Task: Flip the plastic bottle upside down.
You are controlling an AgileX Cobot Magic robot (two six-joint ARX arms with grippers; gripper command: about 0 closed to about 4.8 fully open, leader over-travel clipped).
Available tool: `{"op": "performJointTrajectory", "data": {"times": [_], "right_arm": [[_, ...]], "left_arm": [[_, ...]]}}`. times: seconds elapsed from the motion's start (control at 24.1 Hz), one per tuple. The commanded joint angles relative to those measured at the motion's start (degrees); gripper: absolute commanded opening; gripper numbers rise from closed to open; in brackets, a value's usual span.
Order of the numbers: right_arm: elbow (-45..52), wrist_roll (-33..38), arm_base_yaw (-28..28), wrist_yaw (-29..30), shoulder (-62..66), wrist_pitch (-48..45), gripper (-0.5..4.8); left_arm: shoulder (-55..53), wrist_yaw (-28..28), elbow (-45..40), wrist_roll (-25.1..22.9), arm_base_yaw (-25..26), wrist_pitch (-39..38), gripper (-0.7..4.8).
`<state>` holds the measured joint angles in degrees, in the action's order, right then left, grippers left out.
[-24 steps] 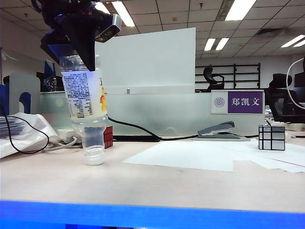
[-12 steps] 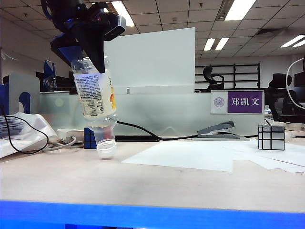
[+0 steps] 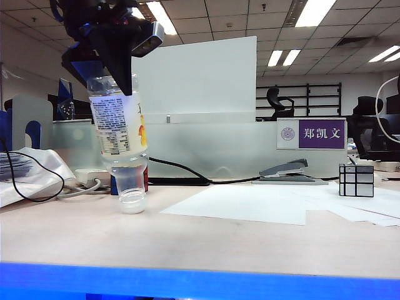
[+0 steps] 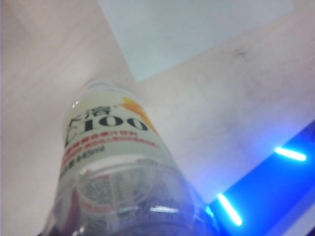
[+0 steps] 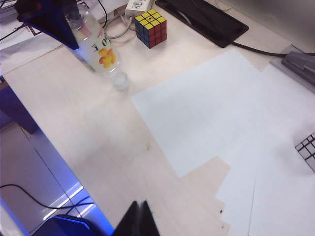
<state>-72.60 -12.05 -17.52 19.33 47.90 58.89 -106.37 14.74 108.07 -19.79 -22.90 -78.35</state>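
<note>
The clear plastic bottle (image 3: 119, 134) hangs upside down at the left of the table, leaning slightly, its whitish cap (image 3: 132, 201) at the tabletop; I cannot tell whether the cap touches. My left gripper (image 3: 103, 75) is shut on the bottle's base end from above. The left wrist view looks along the labelled bottle (image 4: 110, 147) toward the table. The right wrist view shows the bottle (image 5: 102, 53) from afar under the left gripper (image 5: 49, 22). My right gripper (image 5: 140, 210) hovers shut and empty over the table's near edge.
A coloured cube (image 5: 151, 27) stands just behind the bottle, next to a white power strip (image 3: 84, 177) and cables. White paper sheets (image 3: 250, 203) cover the table's middle and right. A stapler (image 3: 287, 170) and a mirror cube (image 3: 356, 180) stand at the right.
The bottle leaned slightly with its cap on the table, then swung right, tilted, with its cap raised. Now it is back left, nearly vertical, cap low. The right gripper has not moved.
</note>
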Motion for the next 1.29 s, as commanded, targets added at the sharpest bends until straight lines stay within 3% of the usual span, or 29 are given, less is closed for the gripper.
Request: {"op": "performJointTrajectory", "data": {"times": [0.04,0.46,1.29], "right_arm": [[0.72,-0.13,-0.09,0.31,-0.04,-2.75,-0.05],[7.15,0.11,-0.09,3.96,-0.02,-8.17,-0.05],[8.09,1.36,-0.09,5.03,-0.07,-12.46,-0.05]], "left_arm": [[0.13,0.15,-0.15,2.45,-0.11,-3.82,-0.06],[0.15,3.5,-0.17,9.29,-3.02,-4.07,-0.06],[0.33,4.39,-0.2,9.64,-4.96,-4.31,-0.06]]}}
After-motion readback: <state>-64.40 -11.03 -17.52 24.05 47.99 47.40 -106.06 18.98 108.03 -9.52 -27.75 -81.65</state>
